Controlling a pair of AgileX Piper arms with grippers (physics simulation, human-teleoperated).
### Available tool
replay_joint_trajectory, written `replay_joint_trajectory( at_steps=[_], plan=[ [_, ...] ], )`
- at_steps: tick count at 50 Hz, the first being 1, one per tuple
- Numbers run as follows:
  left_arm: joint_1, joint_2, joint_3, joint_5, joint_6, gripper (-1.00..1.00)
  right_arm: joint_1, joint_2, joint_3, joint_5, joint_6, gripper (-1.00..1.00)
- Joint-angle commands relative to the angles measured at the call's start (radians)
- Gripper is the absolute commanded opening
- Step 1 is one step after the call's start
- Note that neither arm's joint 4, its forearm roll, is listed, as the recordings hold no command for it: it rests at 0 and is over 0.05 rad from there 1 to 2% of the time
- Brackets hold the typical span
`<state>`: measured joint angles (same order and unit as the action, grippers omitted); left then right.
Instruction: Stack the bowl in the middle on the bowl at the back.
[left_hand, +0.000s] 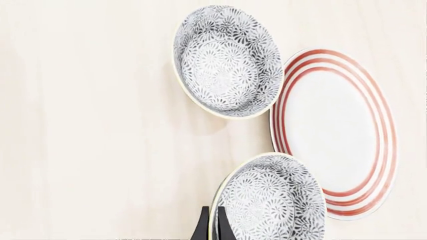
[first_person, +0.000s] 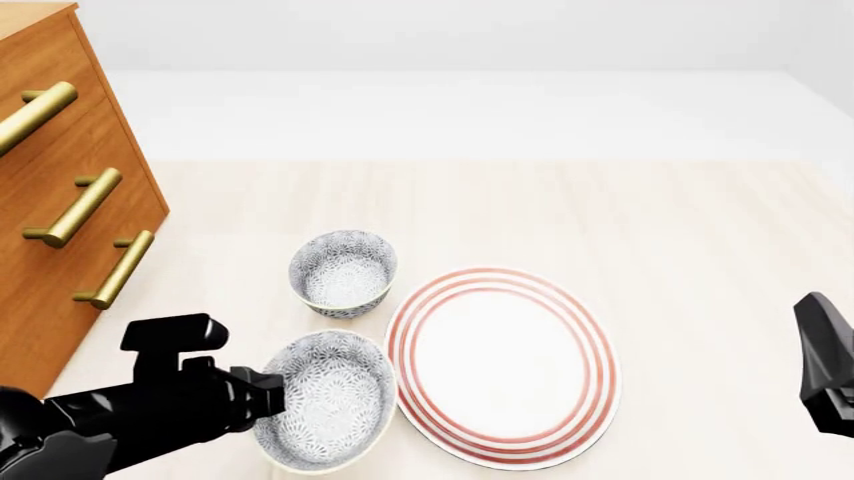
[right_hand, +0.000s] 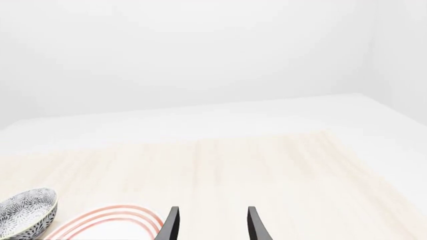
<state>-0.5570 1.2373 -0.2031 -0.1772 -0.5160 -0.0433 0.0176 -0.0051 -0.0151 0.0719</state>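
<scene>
The bowl in the middle (first_person: 327, 400), wide with a grey-and-white floral pattern and a cream rim, sits at the front left beside the plate. My left gripper (first_person: 274, 392) is shut on its left rim. In the left wrist view the two fingers (left_hand: 203, 225) pinch that rim of the bowl (left_hand: 273, 200), one inside and one outside. I cannot tell whether it is off the table. The bowl at the back (first_person: 343, 272), narrower and deeper, stands free just behind it, also seen as the farther bowl (left_hand: 227, 60). My right gripper (right_hand: 212, 225) is open and holds nothing, far off to the right.
A white plate with red rings (first_person: 505, 365) lies right of both bowls, its edge nearly touching the held bowl. A wooden drawer unit with brass handles (first_person: 67, 180) stands along the left side. The right arm (first_person: 827, 365) shows at the right edge.
</scene>
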Motion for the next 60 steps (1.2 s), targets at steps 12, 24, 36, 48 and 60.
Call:
replay_joint_trajectory(
  at_steps=[12,24,36,48,60],
  plan=[
    [0.008,-0.346,-0.11,0.372,0.028,-1.0,0.009,-0.005,0.0,0.004,-0.017,1.0],
    [-0.007,-0.497,-0.201,0.574,0.035,-1.0,0.009,-0.012,-0.001,0.012,-0.022,1.0],
    [-0.072,-0.606,-0.358,0.805,0.047,-1.0,0.005,-0.016,-0.002,0.014,-0.019,1.0],
    [-0.148,-0.632,-0.505,0.964,0.067,-1.0,0.003,-0.016,-0.003,0.012,-0.009,1.0],
    [-0.204,-0.651,-0.549,1.04,0.079,-1.0,-0.001,-0.016,-0.003,0.009,0.001,1.0]
  ],
)
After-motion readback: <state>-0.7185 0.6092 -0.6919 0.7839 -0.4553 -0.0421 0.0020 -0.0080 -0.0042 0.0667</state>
